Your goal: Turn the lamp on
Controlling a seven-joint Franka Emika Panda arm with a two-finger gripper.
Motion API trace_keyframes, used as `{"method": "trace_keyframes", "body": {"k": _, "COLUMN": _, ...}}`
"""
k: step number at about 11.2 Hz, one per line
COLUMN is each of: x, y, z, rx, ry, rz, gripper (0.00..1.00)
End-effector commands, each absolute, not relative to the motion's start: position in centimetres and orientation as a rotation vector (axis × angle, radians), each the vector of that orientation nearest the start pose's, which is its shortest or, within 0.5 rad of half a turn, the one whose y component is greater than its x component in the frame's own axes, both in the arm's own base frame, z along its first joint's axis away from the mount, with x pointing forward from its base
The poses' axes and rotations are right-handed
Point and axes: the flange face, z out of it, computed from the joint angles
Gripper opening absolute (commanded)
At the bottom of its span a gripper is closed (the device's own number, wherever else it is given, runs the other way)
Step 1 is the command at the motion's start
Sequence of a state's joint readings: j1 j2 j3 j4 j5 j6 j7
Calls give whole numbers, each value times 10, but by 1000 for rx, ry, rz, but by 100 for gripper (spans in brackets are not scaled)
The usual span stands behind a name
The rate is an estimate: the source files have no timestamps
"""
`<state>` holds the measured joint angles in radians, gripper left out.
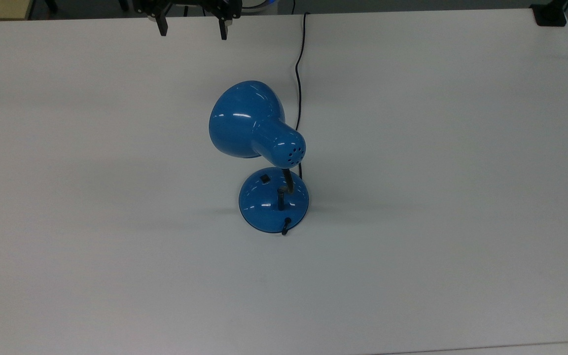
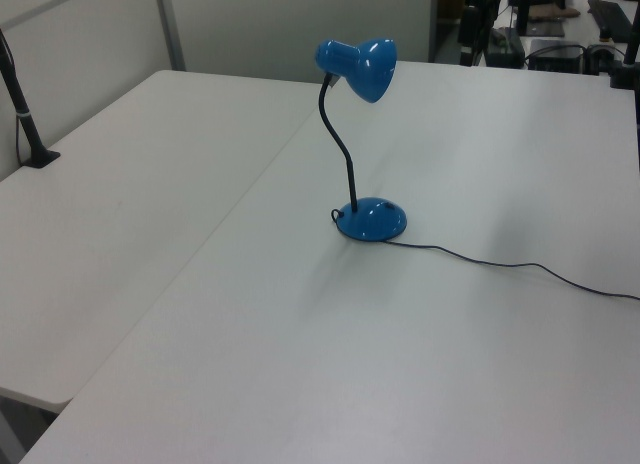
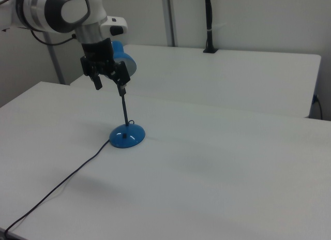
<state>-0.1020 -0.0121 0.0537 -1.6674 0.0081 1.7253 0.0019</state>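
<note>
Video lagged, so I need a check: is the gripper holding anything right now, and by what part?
Nothing is held. The gripper is open and empty, up in the air, apart from the lamp standing on the table.

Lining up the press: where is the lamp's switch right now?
In the top view the black switch sits on the upper left of the lamp's domed base, just under the shade, left of the gooseneck.

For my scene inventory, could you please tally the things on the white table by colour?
Blue: 1, the glossy blue desk lamp with bell-shaped shade.
Black: 1, its thin black cord trailing across the table.
Total: 2.
</note>
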Motion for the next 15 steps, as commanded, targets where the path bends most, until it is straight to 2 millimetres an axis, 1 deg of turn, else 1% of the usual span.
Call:
{"method": "trace_keyframes", "body": {"k": 1, "x": 564, "y": -21, "z": 600, "rx": -3121, "ry": 59, "rz": -104, "gripper": 100}}
{"method": "trace_keyframes", "body": {"k": 11, "x": 564, "y": -21, "z": 600, "rx": -3122, "ry": 56, "rz": -104, "gripper": 100}}
{"method": "trace_keyframes", "body": {"k": 15, "x": 563, "y": -22, "z": 599, "rx": -3128, "ry": 8, "rz": -94, "gripper": 100}}
